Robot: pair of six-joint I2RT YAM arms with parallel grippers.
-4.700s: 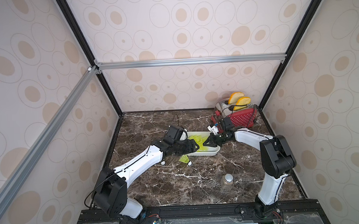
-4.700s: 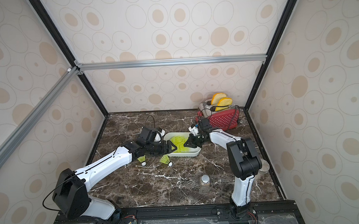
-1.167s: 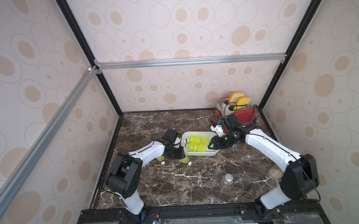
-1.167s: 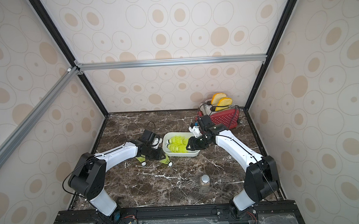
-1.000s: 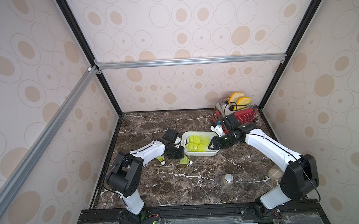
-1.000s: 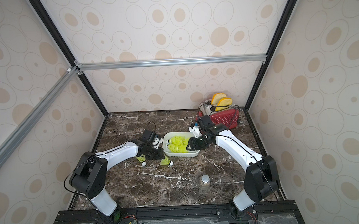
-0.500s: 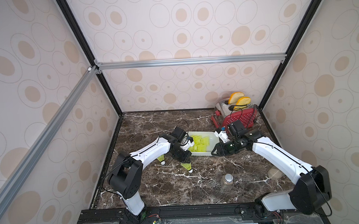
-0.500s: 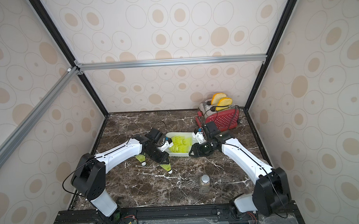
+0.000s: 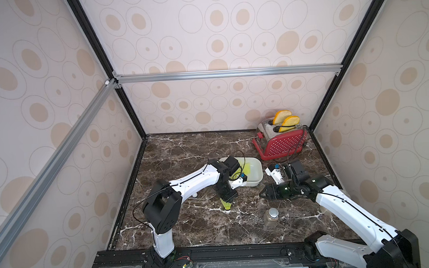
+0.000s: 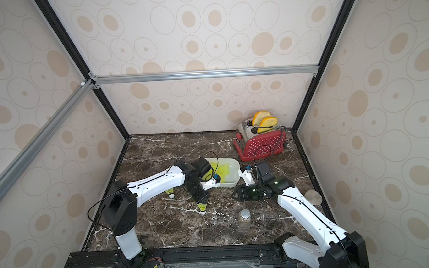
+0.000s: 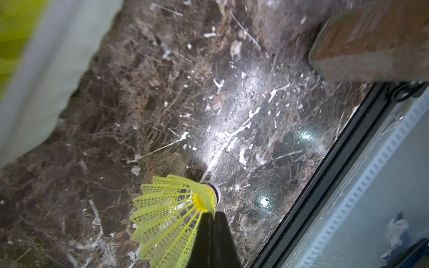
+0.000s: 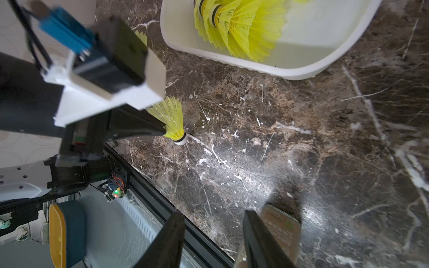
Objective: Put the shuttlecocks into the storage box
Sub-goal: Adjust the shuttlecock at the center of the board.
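Observation:
My left gripper (image 9: 226,198) (image 11: 210,215) is shut on the skirt of a neon yellow shuttlecock (image 9: 226,204) (image 10: 202,206) (image 11: 171,208) (image 12: 173,118). The shuttlecock hangs white tip down, at or just above the marble, in front of the storage box (image 9: 257,180) (image 10: 231,183) (image 12: 301,69). Several shuttlecocks (image 12: 241,27) (image 9: 243,170) lie in that white box. One more shuttlecock (image 10: 170,192) lies on the table under the left forearm. My right gripper (image 9: 262,194) (image 10: 234,195) (image 12: 212,218) stands open and holds nothing, low over the table right of the held shuttlecock.
A small clear jar with a silver lid (image 9: 272,218) (image 10: 245,219) (image 12: 278,228) stands near the front, close beside my right gripper's fingers. A red toaster with bread slices (image 9: 281,144) (image 10: 261,143) sits at the back right. A silver disc (image 10: 313,197) lies by the right wall.
The left gripper has raised the shuttlecock from lying beside the box to hanging tip down, a little nearer the front. The right gripper has drawn back from the box toward the front.

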